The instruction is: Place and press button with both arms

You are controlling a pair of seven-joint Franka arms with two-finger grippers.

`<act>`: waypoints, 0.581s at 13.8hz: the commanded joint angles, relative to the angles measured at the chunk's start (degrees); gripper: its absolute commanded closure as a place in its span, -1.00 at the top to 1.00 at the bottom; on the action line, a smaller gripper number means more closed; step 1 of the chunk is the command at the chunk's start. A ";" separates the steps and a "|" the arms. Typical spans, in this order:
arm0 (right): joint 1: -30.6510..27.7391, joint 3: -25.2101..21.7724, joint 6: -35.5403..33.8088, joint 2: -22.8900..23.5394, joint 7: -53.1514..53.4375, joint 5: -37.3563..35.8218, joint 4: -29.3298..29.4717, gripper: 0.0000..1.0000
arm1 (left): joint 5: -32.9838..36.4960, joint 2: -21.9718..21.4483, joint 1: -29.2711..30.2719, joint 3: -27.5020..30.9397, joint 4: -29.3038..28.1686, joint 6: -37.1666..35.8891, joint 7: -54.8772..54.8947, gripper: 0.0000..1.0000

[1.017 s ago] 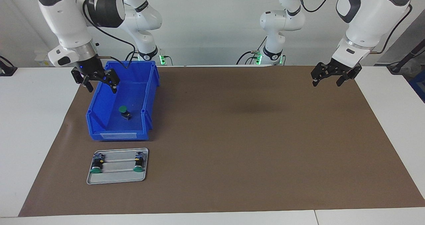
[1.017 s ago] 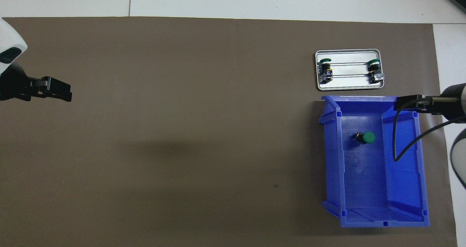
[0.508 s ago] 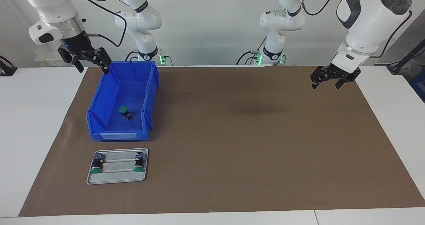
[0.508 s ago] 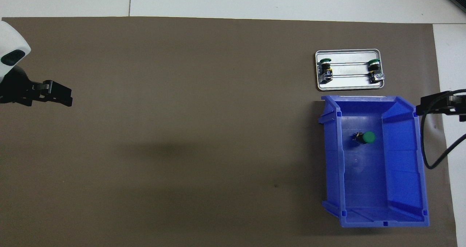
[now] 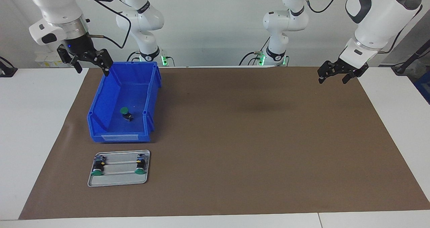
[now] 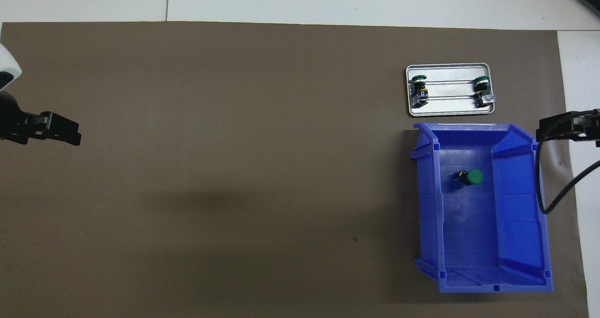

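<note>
One green-capped button lies on its side on the floor of the blue bin. Two more buttons rest on rails in the silver tray. My right gripper hangs open and empty, raised above the bin's outer wall at the right arm's end of the table. Over the brown mat's edge at the left arm's end, my left gripper is also open and empty, well off the surface.
The tray sits just past the bin, farther from the robots. A brown mat covers most of the white table. A black cable from the right arm loops over the bin's outer wall.
The right gripper rose up and out from above the bin's interior to above its outer wall. The left gripper stayed almost where it was.
</note>
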 commanded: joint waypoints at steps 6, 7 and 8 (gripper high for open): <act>-0.89 0.23 -1.50 -0.53 1.13 2.41 -0.48 1.00 | 2.79 -1.92 -0.20 -0.45 -2.67 1.32 1.28 0.99; -0.89 0.23 -1.50 -0.53 1.13 2.41 -0.48 1.00 | 2.79 -1.92 -0.20 -0.45 -2.67 2.37 1.80 0.98; -0.89 0.15 -1.24 -0.53 1.30 2.33 -0.40 1.00 | 2.79 -1.83 -0.20 -0.45 -2.76 3.52 2.76 0.98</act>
